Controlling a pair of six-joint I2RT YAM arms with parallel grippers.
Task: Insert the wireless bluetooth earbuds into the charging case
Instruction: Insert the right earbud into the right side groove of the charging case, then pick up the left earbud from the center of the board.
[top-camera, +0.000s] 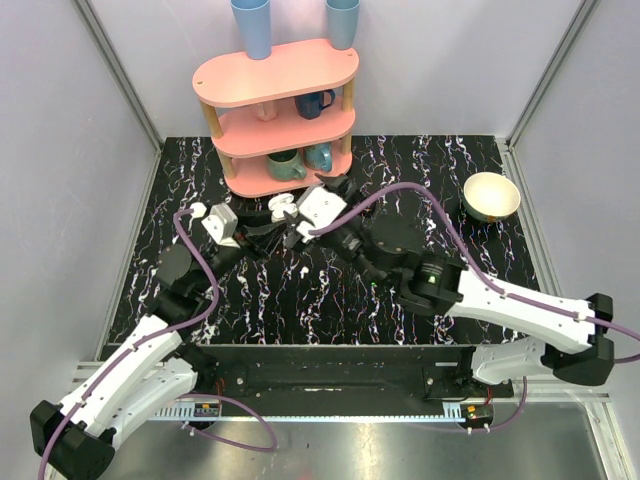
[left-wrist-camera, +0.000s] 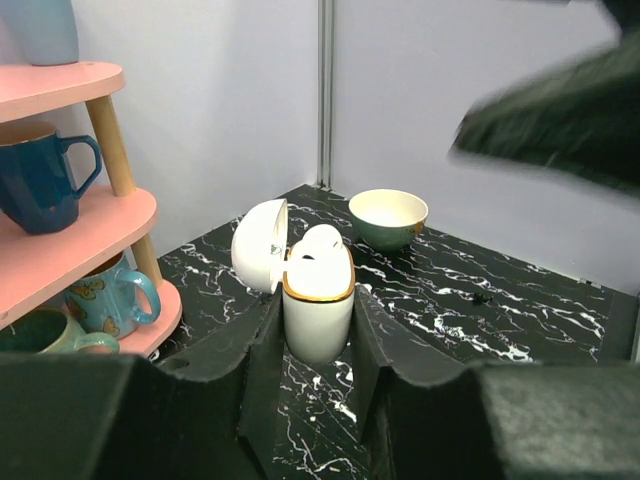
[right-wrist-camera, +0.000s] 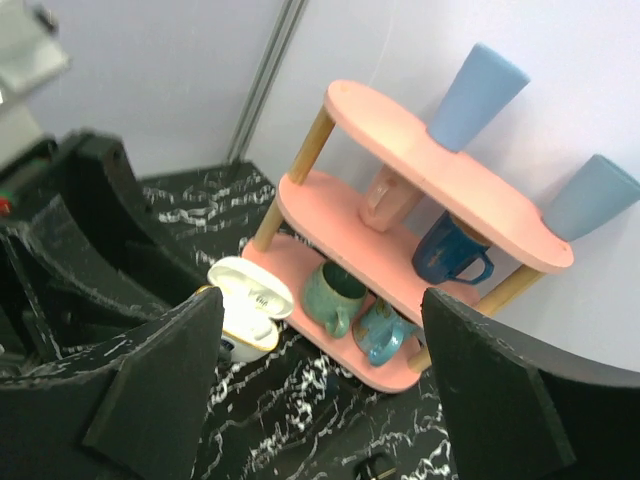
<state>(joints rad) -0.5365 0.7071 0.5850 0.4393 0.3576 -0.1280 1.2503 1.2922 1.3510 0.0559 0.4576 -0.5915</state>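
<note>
White earbuds (left-wrist-camera: 318, 243) in case (left-wrist-camera: 318, 325) — left hand (left-wrist-camera: 315, 300) pinching it, right hand (right-wrist-camera: 322, 310) spread.

The charging case (left-wrist-camera: 318, 322) is white with a gold rim, the table (left-wrist-camera: 500, 300) black veined white, the shelf (left-wrist-camera: 60, 85) pink.

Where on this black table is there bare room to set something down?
Free: the back strip between pink shelf and bowl, the corner left of the shelf, the front middle between the arms. Crowded: before the shelf, where the left gripper clamps the charging case and the right gripper hangs open.
</note>
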